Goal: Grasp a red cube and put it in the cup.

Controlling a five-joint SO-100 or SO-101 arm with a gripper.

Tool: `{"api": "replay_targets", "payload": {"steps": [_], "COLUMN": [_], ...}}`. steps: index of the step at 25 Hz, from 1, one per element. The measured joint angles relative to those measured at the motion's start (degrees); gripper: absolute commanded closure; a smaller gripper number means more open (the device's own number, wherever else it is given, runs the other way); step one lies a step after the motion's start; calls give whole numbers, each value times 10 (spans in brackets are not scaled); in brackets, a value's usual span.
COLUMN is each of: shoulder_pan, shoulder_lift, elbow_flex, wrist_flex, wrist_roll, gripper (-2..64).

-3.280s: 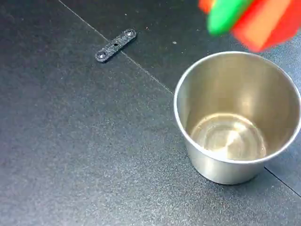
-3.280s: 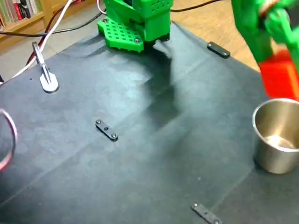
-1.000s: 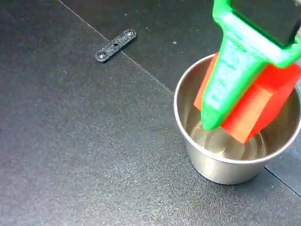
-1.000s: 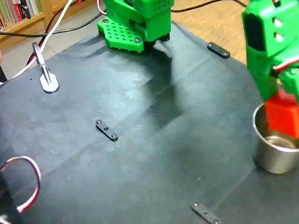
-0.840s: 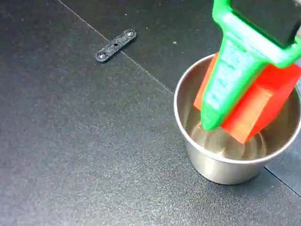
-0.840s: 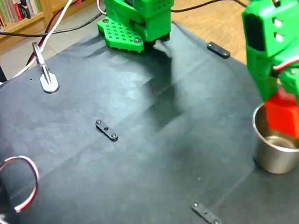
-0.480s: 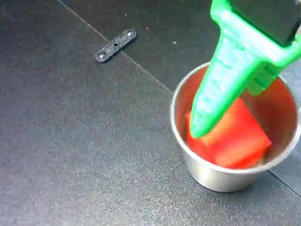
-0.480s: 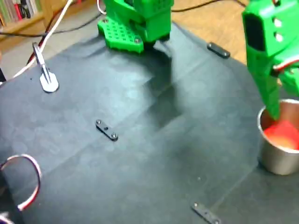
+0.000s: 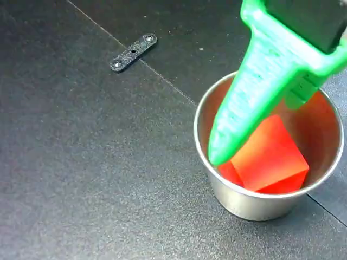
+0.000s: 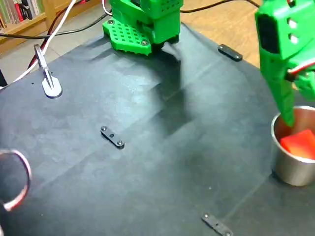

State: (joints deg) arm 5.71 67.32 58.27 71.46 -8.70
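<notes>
Dropped from the grip it was in a second ago, the red cube is now lying inside the cup, tilted on a corner against the near wall, and the cup itself is sitting slightly nearer the left than before. The gripper is hanging over the cup's mouth with its jaws spread apart and holding nothing; one green finger is reaching down past the rim on the left side. In the wider fixed view the cube is showing just inside the rim of the cup at the right edge of the mat.

Trouble could be coming on the way out: that finger is sitting close to the thin rim, and a sideways pull might be catching it and tipping or dragging the light cup.

Matte, sharp-edged plastic is resting in polished, slightly tapered steel that is mirroring orange, on a dark, finely grained mat.
</notes>
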Motion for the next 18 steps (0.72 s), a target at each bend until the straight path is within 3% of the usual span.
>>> {"api": "replay_targets", "payload": {"steps": [4, 8, 18], "shoulder_pan": [1, 1, -1], "shoulder_lift": [18, 120, 398], "elbow_flex": [6, 6, 5], "wrist_flex": [0, 22, 213], "wrist_roll": [0, 0, 0], "gripper": [304, 303, 304]}}
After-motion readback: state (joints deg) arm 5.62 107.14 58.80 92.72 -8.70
